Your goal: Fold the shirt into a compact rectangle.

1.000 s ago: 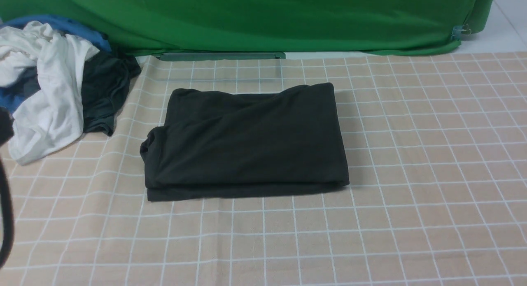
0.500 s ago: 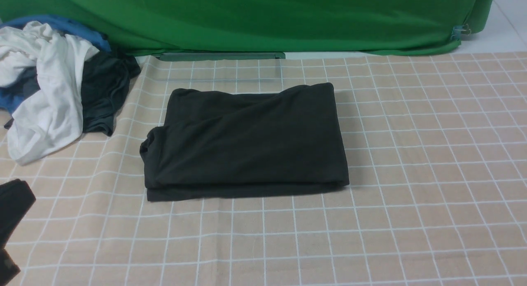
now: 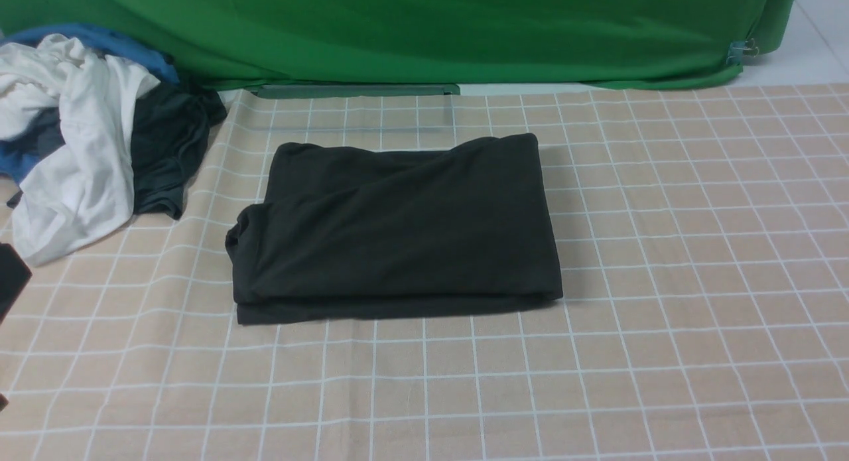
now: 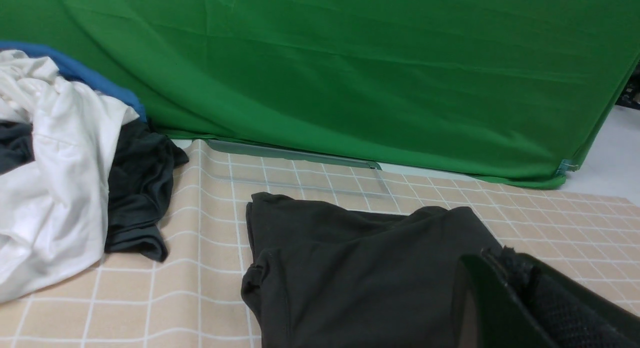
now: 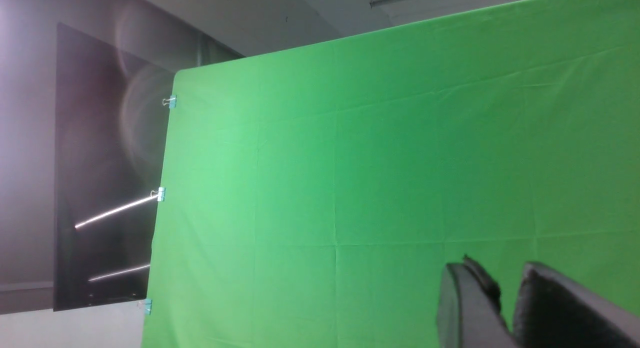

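Note:
The black shirt [image 3: 398, 225] lies folded into a thick rectangle in the middle of the checked cloth, with its layered edges along the near side and a small bulge at its left corner. In the left wrist view the shirt [image 4: 350, 273] lies just beyond my left gripper [image 4: 505, 255], whose fingers are pressed together with nothing between them and stay clear of the fabric. A dark part of my left arm [image 3: 10, 278] shows at the left edge of the front view. My right gripper [image 5: 497, 268] points up at the green backdrop, open by a narrow gap and empty.
A heap of white, blue and dark grey-teal clothes [image 3: 79, 142] lies at the back left. The green backdrop [image 3: 424, 30] hangs along the far edge of the checked tablecloth [image 3: 696, 249]. A grey-green bar [image 3: 355, 89] lies at its foot.
The dark part of my left arm has shifted along the left edge and shows less. The folded shirt has not moved.

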Motion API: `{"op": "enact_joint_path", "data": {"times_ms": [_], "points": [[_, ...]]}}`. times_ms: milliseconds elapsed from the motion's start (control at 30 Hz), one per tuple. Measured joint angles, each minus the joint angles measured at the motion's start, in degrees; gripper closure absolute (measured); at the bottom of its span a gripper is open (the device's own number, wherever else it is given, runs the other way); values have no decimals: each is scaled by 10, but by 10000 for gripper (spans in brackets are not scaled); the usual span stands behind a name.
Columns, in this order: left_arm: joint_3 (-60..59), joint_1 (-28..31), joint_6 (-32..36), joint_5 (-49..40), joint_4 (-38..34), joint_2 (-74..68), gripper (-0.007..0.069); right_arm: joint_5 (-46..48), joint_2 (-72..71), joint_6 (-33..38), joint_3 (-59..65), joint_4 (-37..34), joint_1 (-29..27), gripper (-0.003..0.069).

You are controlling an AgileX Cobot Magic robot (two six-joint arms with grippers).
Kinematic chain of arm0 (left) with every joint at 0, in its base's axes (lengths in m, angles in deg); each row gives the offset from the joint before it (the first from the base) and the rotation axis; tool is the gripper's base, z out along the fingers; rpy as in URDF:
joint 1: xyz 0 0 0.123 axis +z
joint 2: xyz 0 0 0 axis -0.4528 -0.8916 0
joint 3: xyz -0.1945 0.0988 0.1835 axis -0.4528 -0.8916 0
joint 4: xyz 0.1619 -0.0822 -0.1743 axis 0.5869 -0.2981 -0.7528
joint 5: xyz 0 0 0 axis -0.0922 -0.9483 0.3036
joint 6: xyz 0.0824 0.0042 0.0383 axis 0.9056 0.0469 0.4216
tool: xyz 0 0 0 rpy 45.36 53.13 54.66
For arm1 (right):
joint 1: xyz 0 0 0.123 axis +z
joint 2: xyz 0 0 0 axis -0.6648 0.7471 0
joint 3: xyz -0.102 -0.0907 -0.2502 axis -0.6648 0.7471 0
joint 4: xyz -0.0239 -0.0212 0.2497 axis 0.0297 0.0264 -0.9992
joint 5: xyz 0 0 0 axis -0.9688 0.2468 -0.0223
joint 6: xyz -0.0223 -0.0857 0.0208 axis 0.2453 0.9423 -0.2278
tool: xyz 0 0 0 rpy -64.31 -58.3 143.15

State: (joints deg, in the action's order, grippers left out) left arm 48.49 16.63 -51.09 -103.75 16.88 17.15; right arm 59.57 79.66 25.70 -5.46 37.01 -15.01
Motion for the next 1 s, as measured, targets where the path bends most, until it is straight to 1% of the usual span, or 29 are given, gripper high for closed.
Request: {"op": "enact_joint_path", "data": {"times_ms": [267, 433, 533, 667, 700, 733, 867, 933, 1000], "points": [[0, 0, 3, -1, 10, 0, 605, 1, 0, -6, 0, 0, 0, 442], [0, 0, 3, -1, 41, 0, 605, 1, 0, -7, 0, 0, 0, 442], [-18, 1, 18, 28, 59, 7, 605, 1, 0, -7, 0, 0, 0, 442], [-98, 26, 92, 109, 53, 56, 605, 1, 0, -7, 0, 0, 0, 442], [-113, 31, 102, 125, 53, 68, 605, 1, 0, -7, 0, 0, 0, 442], [-150, 43, 117, 148, 53, 86, 605, 1, 0, -7, 0, 0, 0, 442], [-245, 78, 132, 194, 75, 123, 605, 1, 0, -7, 0, 0, 0, 433], [-268, 94, 134, 195, 80, 130, 605, 1, 0, -7, 0, 0, 0, 429], [-272, 106, 134, 177, 82, 131, 605, 0, -1, -7, 0, 0, 0, 424]]}}
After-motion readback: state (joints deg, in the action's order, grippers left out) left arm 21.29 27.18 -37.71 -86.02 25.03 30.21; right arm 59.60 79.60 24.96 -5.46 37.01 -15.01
